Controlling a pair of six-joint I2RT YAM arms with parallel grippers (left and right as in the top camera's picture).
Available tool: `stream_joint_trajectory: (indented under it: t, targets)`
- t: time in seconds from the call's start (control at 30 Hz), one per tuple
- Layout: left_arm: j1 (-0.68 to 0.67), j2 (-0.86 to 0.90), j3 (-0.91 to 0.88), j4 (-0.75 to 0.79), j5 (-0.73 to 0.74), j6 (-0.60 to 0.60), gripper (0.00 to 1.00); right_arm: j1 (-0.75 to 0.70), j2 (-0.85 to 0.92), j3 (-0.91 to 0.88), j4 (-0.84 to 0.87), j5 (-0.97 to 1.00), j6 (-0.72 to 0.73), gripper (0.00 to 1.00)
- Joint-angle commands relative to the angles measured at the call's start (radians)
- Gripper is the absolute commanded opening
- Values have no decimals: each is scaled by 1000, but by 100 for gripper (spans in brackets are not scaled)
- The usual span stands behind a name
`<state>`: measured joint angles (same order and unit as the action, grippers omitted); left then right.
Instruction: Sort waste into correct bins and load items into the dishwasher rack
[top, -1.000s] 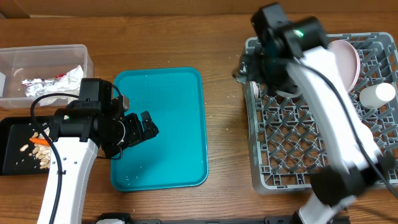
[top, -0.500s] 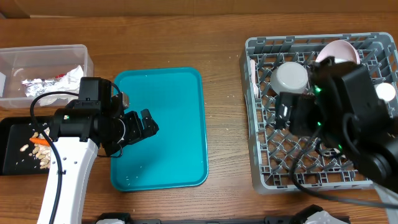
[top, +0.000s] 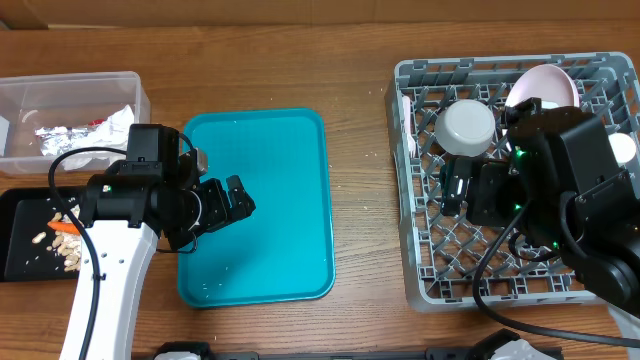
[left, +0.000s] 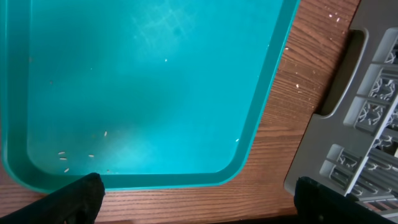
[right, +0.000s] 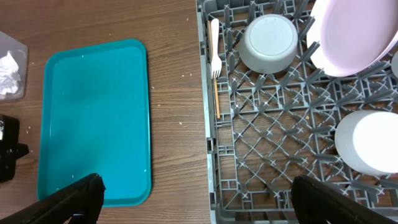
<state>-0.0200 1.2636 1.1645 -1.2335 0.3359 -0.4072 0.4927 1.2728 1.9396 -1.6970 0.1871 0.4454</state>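
The grey dishwasher rack (top: 470, 270) holds a pink plate (top: 545, 85), an upturned white bowl (top: 468, 123), another white dish (right: 370, 142) and a white fork (right: 214, 46), with a thin wooden stick (right: 216, 99) beside it. My right gripper (top: 455, 190) hangs open and empty above the rack's left part (right: 261, 155). My left gripper (top: 235, 205) is open and empty over the teal tray (top: 280, 160). The clear tub (top: 70, 85) holds a napkin (top: 118, 122) and a foil wrapper (top: 65, 132). The black tray (top: 15, 255) holds nuts and a carrot (top: 65, 227).
The teal tray (left: 143, 81) carries only a few crumbs (left: 62, 155) near its corner. Bare wood shows between the tray and the rack (left: 360, 124). The left arm's white link crosses the table's front left beside the black tray.
The right arm has pulled back from the rack's far left corner to high over its middle, uncovering the upturned bowl. The left arm has not moved.
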Motion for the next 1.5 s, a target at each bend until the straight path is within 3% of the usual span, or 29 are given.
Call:
stream_joint_trajectory:
  t: [0.0, 0.23, 0.37, 0.47, 0.63, 0.93, 1.17, 1.3, 1.47]
  targets:
    - [-5, -1, -3, 1, -7, 26, 100, 3, 0, -3, 3, -2, -4, 100]
    - [-5, -1, -3, 1, -7, 26, 100, -50, -40, -3, 6, 37, -60, 100]
    - [-5, -1, -3, 1, -7, 26, 100, -163, -108, -30, 60, -4, -78, 100]
    - [-5, -1, -3, 5, -7, 26, 100, -257, -195, -127, 156, -106, -167, 100]
    - [-5, -1, -3, 5, -6, 26, 100, -343, -394, -436, 436, -215, -287, 100]
    - [-5, -1, -3, 5, -7, 26, 100, -389, -799, -1104, 918, -299, -292, 100]
    - [-5, -1, -3, 5, -7, 26, 100, -456, -1004, -1387, 824, -265, -297, 100]
    - [-5, -1, -3, 4, -7, 26, 100, -488, -1066, -1458, 682, -254, -297, 100]
    - [-5, -1, -3, 5, -7, 26, 100, -488, -1116, -1493, 675, -241, -297, 100]
